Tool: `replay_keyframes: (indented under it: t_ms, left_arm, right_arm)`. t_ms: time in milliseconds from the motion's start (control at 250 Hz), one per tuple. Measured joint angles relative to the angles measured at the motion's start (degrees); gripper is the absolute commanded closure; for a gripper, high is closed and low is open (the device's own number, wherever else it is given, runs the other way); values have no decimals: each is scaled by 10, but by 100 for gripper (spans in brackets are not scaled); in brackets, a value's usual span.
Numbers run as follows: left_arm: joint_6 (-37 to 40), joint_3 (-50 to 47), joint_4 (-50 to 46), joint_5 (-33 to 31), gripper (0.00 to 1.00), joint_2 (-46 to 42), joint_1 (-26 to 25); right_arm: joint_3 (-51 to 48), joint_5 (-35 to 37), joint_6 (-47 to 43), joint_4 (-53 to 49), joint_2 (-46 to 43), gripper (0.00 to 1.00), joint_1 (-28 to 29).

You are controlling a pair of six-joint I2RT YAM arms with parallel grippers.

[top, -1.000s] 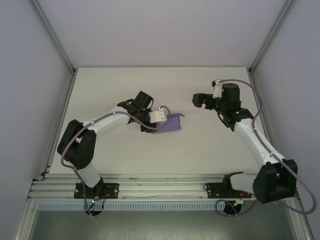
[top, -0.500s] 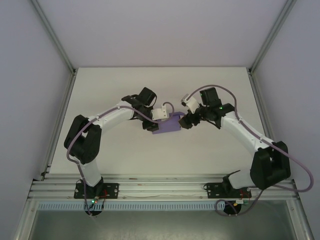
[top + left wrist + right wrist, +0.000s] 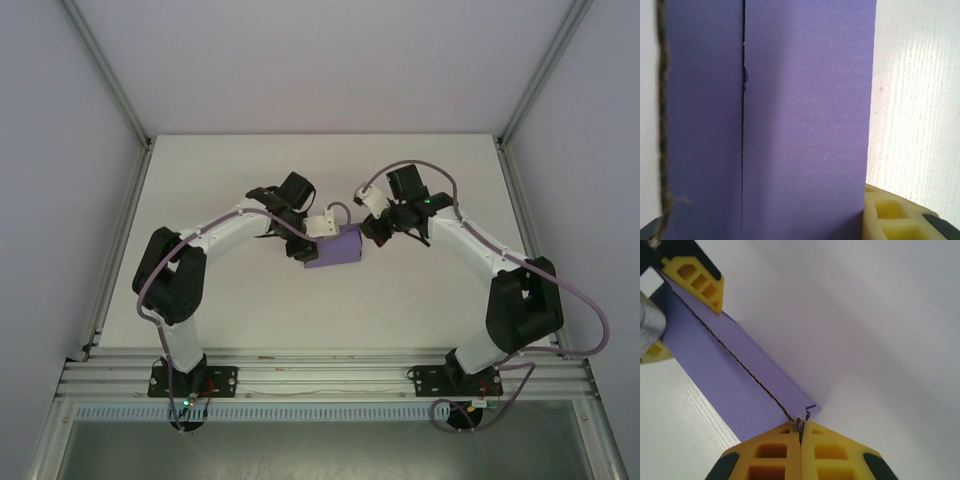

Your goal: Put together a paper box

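Plainly, the paper box [image 3: 336, 249] sits near the middle of the worktop [image 3: 250, 310], a little left of centre, strung between the two arms; whether its underside rests on the surface or hangs just clear I cannot tell. The left pincer [image 3: 305, 247] clasps the box's left end across its width, a yellow pad on either face, the jaws partly spread to the thickness of the folded card; its wrist view looks straight along a broad purple panel with a lengthwise seam running down it. The right pincer [image 3: 800, 439] is pressed fully together, and the corner of the box's right end disappears into the line where its two pads meet, so it appears to be nipping only a thin edge of card. The raw edge shows a fine fluted core, so this looks like light, thin board: stiff along a panel, weak at a crease, and quick to buckle or tear if tugged by a corner. The matte face should give the pads fair purchase; slipping seems less of a worry than crushing. Better holds, I judge, are flat across a whole panel close to a fold line, as the left arm does; the right-hand corner nip suits gentle pulling or steering a flap, not hard force.
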Motion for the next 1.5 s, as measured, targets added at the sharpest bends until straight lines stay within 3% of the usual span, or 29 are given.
replay_keyframes:
  t_ms: [168,416,588,867,975,1027,1079,1111,1343,1451,1499]
  left_arm:
    - [-4,7,-5,-2,56,5,0]
    - [-21,16,-7,-8,55,10,0]
    - [-30,16,-8,-18,54,10,0]
    - [-41,16,-2,-19,44,11,-1]
    - [-49,16,-3,-21,32,19,-1]
    - [-53,16,-2,-23,16,20,-1]
    - [-61,16,2,-23,10,20,-1]
    - [-64,16,5,-25,0,19,-1]
    - [-104,-19,40,-43,0,-43,-1]
    - [-151,-54,71,-90,0,-99,-2]
    - [-176,-65,80,-116,6,-118,-2]
  right_arm:
    - [0,5,64,1,0,100,3]
    - [-9,44,295,37,0,100,19]
    - [-56,80,381,113,-16,100,35]
    - [-222,153,364,349,-76,100,64]
    - [-247,177,348,398,-76,100,76]
    - [-249,186,347,404,-76,100,80]
    - [-249,194,348,404,-76,100,83]
    - [-249,198,348,403,-76,100,85]
    - [-221,231,364,348,-76,100,97]
    - [-213,242,372,329,-77,100,99]
    - [-208,246,374,318,-77,100,99]
